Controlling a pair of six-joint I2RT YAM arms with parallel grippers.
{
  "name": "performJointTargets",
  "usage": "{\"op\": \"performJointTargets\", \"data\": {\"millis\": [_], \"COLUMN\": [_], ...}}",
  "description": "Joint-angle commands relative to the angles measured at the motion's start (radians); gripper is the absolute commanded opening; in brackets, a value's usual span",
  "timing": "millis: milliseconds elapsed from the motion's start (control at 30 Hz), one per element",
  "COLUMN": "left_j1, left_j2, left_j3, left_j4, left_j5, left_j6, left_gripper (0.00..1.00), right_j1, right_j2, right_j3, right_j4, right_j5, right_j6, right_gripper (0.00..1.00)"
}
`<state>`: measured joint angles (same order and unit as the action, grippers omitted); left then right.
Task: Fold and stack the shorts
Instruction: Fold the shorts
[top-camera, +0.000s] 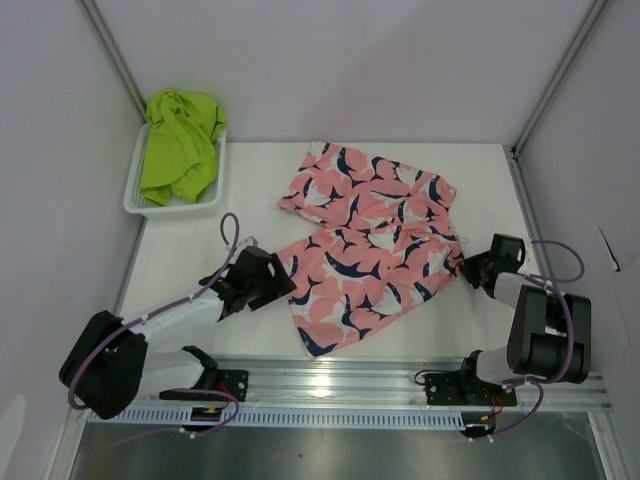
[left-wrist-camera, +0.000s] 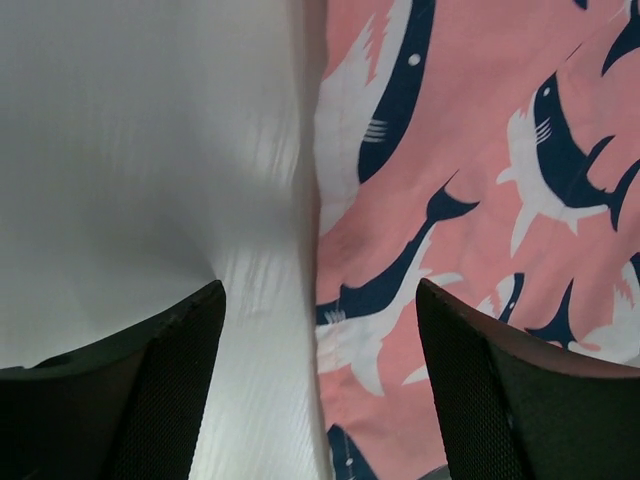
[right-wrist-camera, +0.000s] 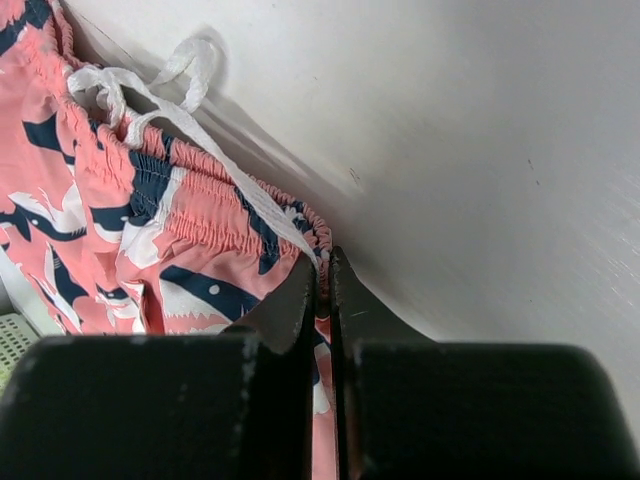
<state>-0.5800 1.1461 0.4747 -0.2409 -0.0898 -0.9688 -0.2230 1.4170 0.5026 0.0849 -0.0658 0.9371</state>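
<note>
**Top external view: pink shorts (top-camera: 370, 245) flat on the counter (top-camera: 480, 190), green shorts (top-camera: 180, 145) in the basket (top-camera: 135, 205)**

Two pairs of shorts are in sight. The pink shorts, printed with navy and white fish shapes, lie spread out near the middle of the white counter. Their long axis runs left to right. The waistband (right-wrist-camera: 200, 215) faces the right side and the two legs point left, one splayed toward the far left and the other toward the near left. The near leg's edge lies just beside the left claw (top-camera: 272, 283).

The green shorts are bunched in the one white mesh basket at the far left corner and spill over its far rim. Crumpled as they are, which way they point cannot be told.

One claw sits at each side of the pink pair. The left claw is open. In the left wrist view one finger (left-wrist-camera: 160, 390) hangs over bare counter and the other over the printed fabric, with the leg's edge running between them.

The right claw (top-camera: 468, 268) is closed, its fingers pressed together on the gathered edge of the waistband, with pink fabric showing between them. A single white drawstring (right-wrist-camera: 190, 130), looped at its far end, lies along the waistband, and its tail reaches the fingertips.
</note>
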Motion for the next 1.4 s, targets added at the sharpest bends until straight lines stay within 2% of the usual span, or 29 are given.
{"op": "performJointTargets", "data": {"millis": [0, 33, 100, 133, 167, 200, 267, 300, 400, 533, 700, 933, 1033, 1133, 1167, 1200, 1267, 1300, 1367], "left_j1": [-0.004, -0.004, -0.004, -0.004, -0.004, -0.003, -0.004, -0.003, -0.003, 0.009, 0.098, 0.186, 0.189, 0.189, 0.189, 0.189, 0.189, 0.189, 0.189], "left_j2": [0.081, 0.101, 0.161, 0.179, 0.210, 0.224, 0.254, 0.288, 0.351, 0.405, 0.472, 0.560, 0.534, 0.457, 0.437, 0.385, 0.298, 0.268, 0.181], "left_j3": [0.073, 0.084, 0.113, 0.122, 0.136, 0.137, 0.151, 0.156, 0.209, 0.258, 0.378, 0.592, 0.587, 0.536, 0.500, 0.481, 0.393, 0.369, 0.270], "left_j4": [0.133, 0.146, 0.140, 0.137, 0.140, 0.149, 0.167, 0.172, 0.145, 0.124, 0.092, -0.015, -0.046, -0.057, -0.067, -0.074, -0.071, -0.060, -0.035], "left_j5": [-0.031, -0.028, -0.034, -0.042, -0.056, -0.059, -0.056, -0.056, -0.091, -0.149, -0.139, -0.145, -0.136, -0.090, -0.073, -0.061, -0.021, -0.007, 0.062], "left_j6": [0.004, 0.010, 0.016, 0.028, 0.030, 0.027, 0.030, 0.030, 0.036, 0.047, 0.117, 0.205, 0.216, 0.206, 0.202, 0.194, 0.167, 0.159, 0.144], "left_gripper": [0.78, 0.71, 0.66, 0.58, 0.54, 0.45, 0.33, 0.21, 0.00, 0.00, 0.00, 0.00, 0.00, 0.13, 0.39, 0.54, 0.93, 0.99, 0.99], "right_j1": [-0.007, -0.007, -0.007, -0.007, -0.007, -0.009, -0.007, -0.007, -0.007, -0.007, 0.014, 0.079, 0.105, 0.111, 0.111, 0.111, 0.111, 0.111, 0.113], "right_j2": [-0.032, -0.041, -0.050, -0.055, -0.064, -0.069, -0.076, -0.078, -0.085, -0.098, -0.075, -0.007, -0.018, -0.026, -0.027, -0.027, -0.030, -0.029, -0.035], "right_j3": [-0.026, -0.027, -0.029, -0.035, -0.039, -0.045, -0.058, -0.061, -0.067, -0.090, -0.084, -0.009, 0.002, 0.007, 0.005, 0.004, 0.004, 0.004, 0.005], "right_j4": [0.030, 0.027, 0.021, 0.024, 0.033, 0.036, 0.047, 0.049, 0.052, 0.085, 0.134, 0.069, 0.036, 0.024, 0.024, 0.026, 0.023, 0.023, 0.024], "right_j5": [-0.002, 0.000, 0.012, 0.012, 0.012, 0.009, 0.007, 0.008, 0.004, -0.015, -0.051, -0.013, 0.030, 0.049, 0.049, 0.050, 0.049, 0.049, 0.049], "right_j6": [-0.027, -0.032, -0.037, -0.037, -0.037, -0.037, -0.035, -0.035, -0.040, -0.038, -0.070, -0.078, -0.077, -0.078, -0.077, -0.077, -0.073, -0.073, -0.075], "right_gripper": [0.00, 0.00, 0.00, 0.00, 0.00, 0.00, 0.00, 0.00, 0.00, 0.00, 0.00, 0.00, 0.00, 0.00, 0.00, 0.00, 0.00, 0.00, 0.00]}}
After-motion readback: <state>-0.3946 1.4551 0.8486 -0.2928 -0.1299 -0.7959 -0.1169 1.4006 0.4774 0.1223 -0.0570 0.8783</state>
